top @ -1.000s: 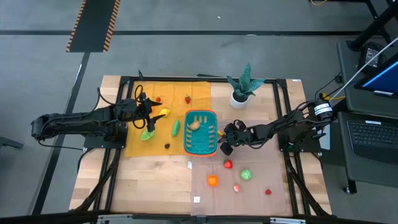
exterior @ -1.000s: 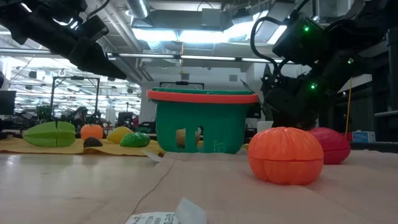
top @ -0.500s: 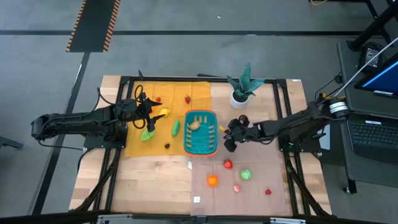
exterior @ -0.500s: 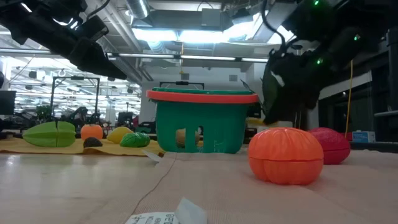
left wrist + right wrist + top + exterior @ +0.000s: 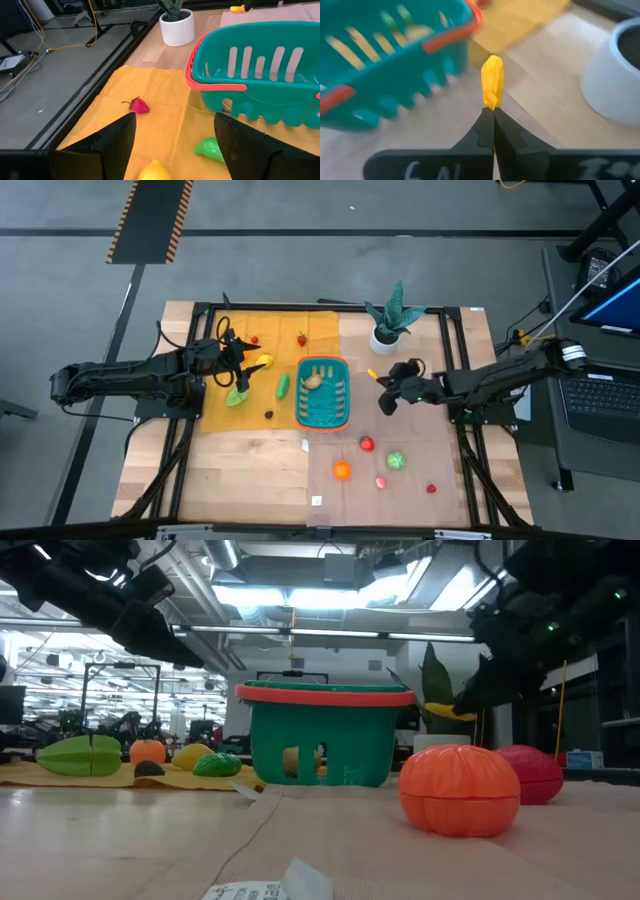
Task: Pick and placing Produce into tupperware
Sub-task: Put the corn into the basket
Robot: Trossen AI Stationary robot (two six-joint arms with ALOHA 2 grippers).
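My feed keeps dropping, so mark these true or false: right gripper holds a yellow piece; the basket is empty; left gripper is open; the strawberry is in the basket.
1. The right gripper is shut on a yellow piece. True.
2. The basket is empty. False: a tan piece lies inside.
3. The left gripper is open. True.
4. The strawberry is in the basket. False: it lies on the yellow cloth.

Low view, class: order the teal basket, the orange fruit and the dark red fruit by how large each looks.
1. Teal basket, largest.
2. Orange fruit.
3. Dark red fruit, smallest showing; it is partly hidden behind the orange one and the orange one sits nearer the camera, so their true sizes stay unsure.
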